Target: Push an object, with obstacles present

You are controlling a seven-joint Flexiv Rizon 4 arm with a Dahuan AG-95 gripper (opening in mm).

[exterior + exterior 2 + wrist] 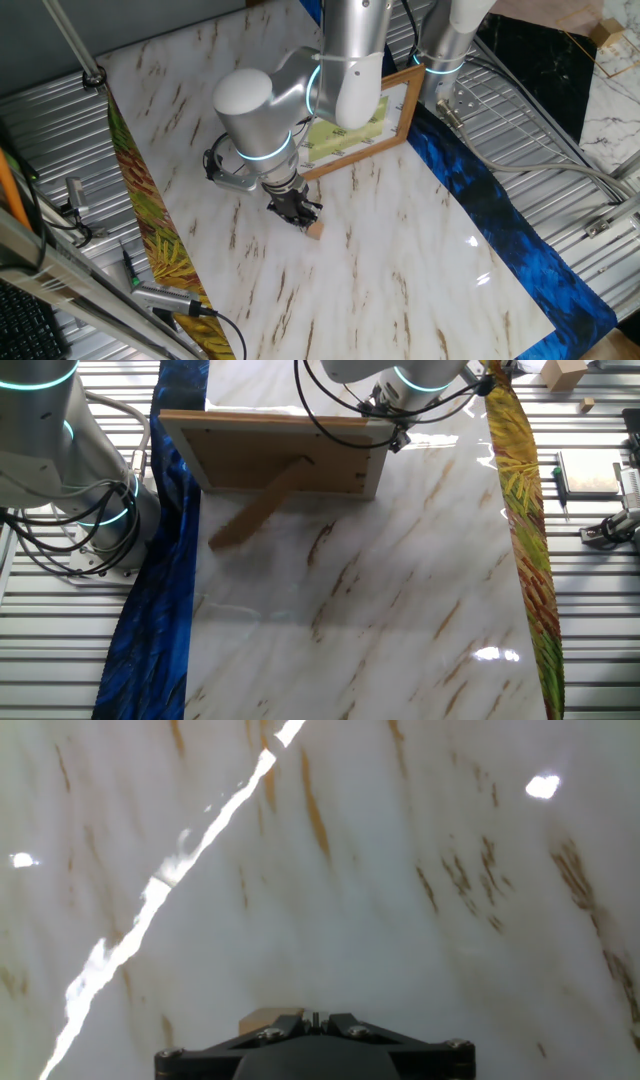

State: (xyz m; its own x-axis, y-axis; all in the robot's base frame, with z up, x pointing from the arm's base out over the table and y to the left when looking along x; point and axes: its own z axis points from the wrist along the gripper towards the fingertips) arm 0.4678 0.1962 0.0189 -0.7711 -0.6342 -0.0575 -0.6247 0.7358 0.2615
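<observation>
The tiny tan block (314,230) lies on the marble tabletop, just in front of my gripper (298,212). In the hand view the block (264,1018) peeks out at the left of my fingertips, touching or nearly touching them. My gripper (315,1017) is shut, with nothing between the jaws. The brown picture frame (365,125) with the yellow-green sheet stands behind my arm, a short way from the block. In the other fixed view the frame's back (290,455) and its prop hide the block and most of the gripper.
A blue cloth strip (500,215) runs along the table's right side and a yellow-green patterned strip (150,230) along the left. A second arm's base (450,45) stands behind the frame. Marble surface (350,870) stretches ahead of the gripper.
</observation>
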